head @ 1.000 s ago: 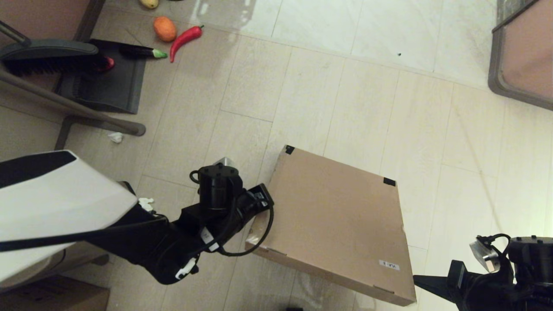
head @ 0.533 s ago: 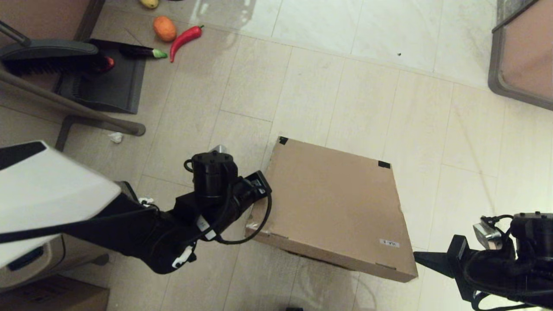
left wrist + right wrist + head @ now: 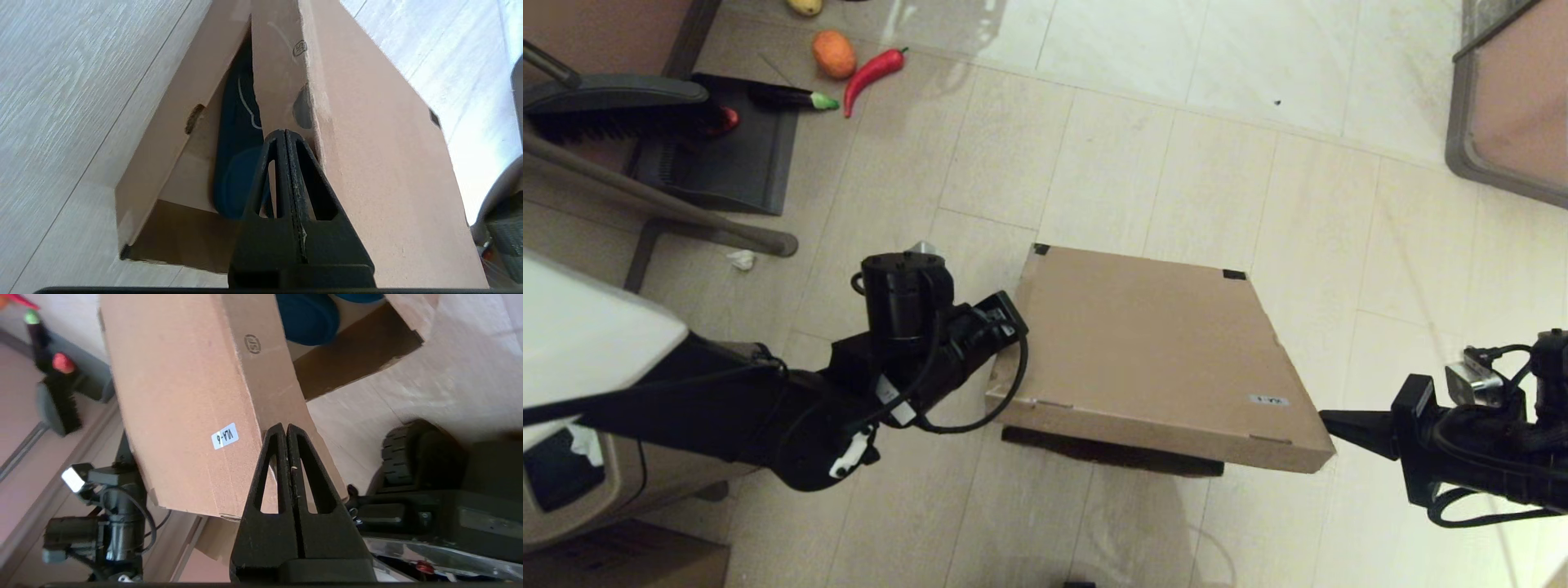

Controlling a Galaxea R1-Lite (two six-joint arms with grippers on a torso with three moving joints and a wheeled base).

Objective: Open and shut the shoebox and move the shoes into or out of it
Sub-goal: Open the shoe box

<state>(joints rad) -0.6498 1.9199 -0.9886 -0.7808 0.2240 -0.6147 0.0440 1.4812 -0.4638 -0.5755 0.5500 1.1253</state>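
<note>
I have both closed grippers pressed against the shoebox lid's two sides, left gripper at 9 o'clock, right gripper at 3 o'clock, propping it open over the shoes.

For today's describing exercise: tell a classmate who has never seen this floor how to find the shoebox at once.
Start at the pale tiled floor and look to its middle, between the robot's two black arms. There sits the shoebox, a wide, flat, plain brown cardboard box, its lid raised at the near edge. Black tape on its far corners and a small white label set it apart.
</note>
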